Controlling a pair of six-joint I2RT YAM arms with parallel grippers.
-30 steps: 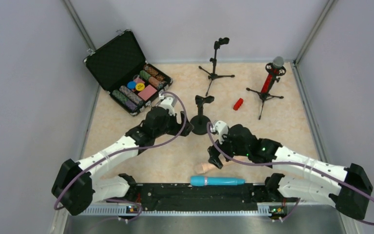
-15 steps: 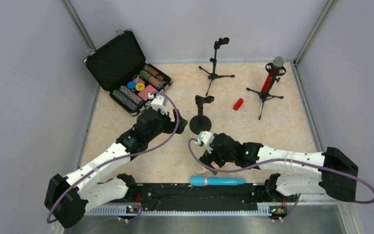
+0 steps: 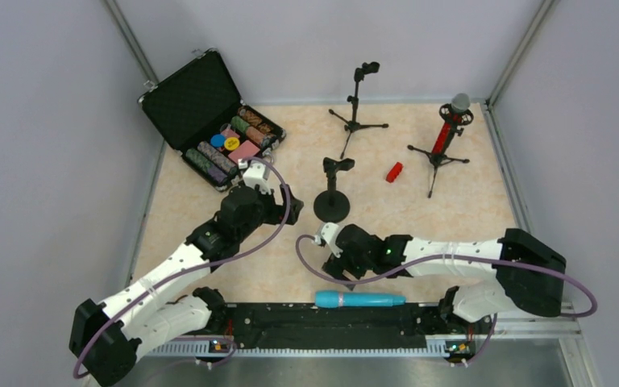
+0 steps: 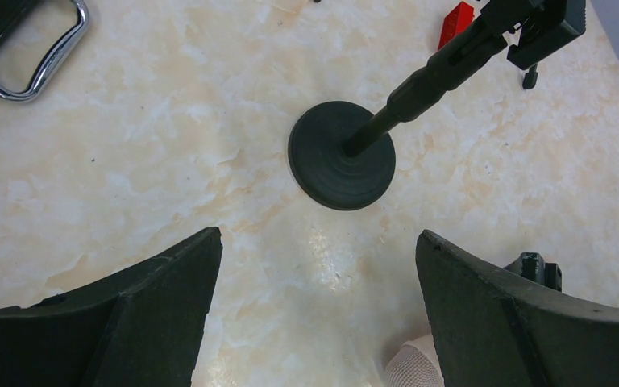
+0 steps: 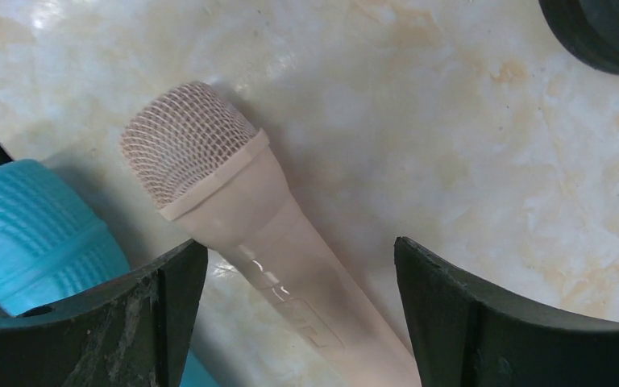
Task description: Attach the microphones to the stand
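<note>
On the beige marbled tabletop we record the following items.

1. Glittery red microphone with silver mesh head: clipped upright in a black tripod stand, far right corner.
2. Second black tripod stand: far centre, clip bare.
3. Black round-base stand: mid-table, clip on top unfilled. We find the left gripper poised just near its disc base, fingers spread wide with only tabletop between them.
4. All-beige microphone: lying flat on the table on the near side of the round-base stand. Its handle runs between the fingers of the right gripper. Those fingers stand apart on either side of the handle, and we cannot tell whether either one touches it.
5. All-cyan-blue microphone: lying lengthwise along the near edge, its head just beside the beige head in the right wrist view.
6. Small red block: between the round-base stand and the loaded tripod.
7. Open black case of poker chips: far left.
</note>
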